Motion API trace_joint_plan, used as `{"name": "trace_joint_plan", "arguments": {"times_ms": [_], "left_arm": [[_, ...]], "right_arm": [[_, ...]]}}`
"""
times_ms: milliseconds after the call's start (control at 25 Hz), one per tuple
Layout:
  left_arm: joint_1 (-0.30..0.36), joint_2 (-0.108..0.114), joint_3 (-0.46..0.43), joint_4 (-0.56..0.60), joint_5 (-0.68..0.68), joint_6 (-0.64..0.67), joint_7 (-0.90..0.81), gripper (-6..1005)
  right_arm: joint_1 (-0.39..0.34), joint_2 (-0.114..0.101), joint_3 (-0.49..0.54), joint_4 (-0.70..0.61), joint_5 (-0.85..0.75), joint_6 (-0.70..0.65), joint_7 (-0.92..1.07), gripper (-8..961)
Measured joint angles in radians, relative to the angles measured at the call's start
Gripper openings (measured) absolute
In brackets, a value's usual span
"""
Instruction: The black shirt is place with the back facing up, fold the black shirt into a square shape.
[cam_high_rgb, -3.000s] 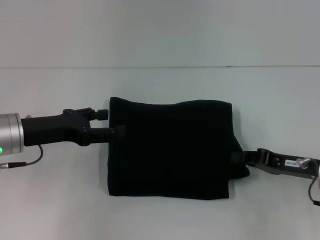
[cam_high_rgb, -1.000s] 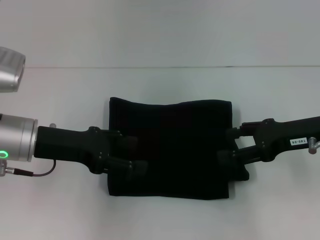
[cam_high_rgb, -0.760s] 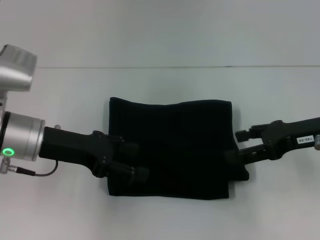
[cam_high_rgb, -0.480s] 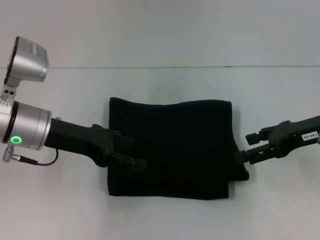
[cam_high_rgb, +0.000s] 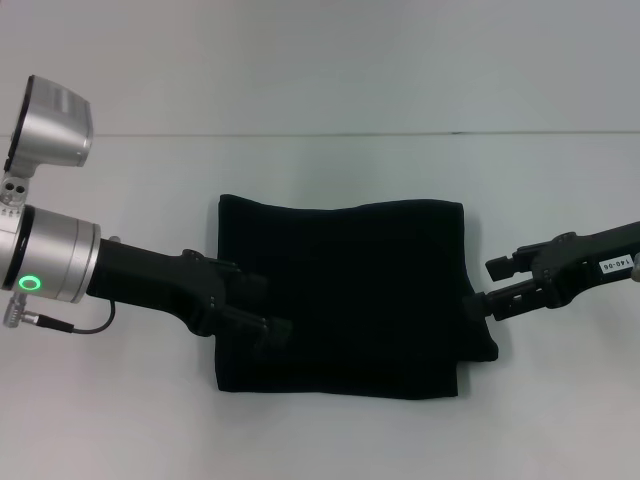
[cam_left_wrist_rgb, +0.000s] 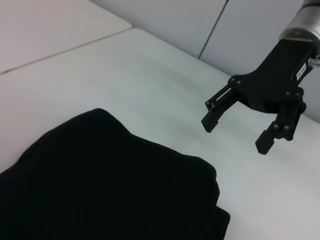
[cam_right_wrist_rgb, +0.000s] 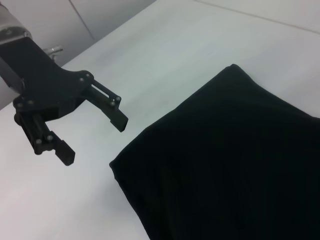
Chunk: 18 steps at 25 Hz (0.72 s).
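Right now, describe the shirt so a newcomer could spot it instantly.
On the white table, dead centre between the two arms, lies the black shirt, folded into a flat, roughly square block. It is the only soft, matte fabric there; the left gripper and right gripper flanking it are rigid, jaws open and empty.

Hidden and cropped parts
Black shirt (cam_left_wrist_rgb: 110, 185) runs off both wrist views; left claw (cam_high_rgb: 272, 318) fingertips seemingly vanish against it.
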Motion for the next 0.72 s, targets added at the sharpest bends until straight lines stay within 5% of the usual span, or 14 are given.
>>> {"name": "trace_joint_plan", "arguments": {"times_ms": [720], "left_arm": [[0.000, 0.005, -0.007, -0.004, -0.002, -0.003, -0.011, 883]], "right_arm": [[0.002, -0.001, 0.001, -0.003, 0.002, 0.007, -0.003, 931]]}}
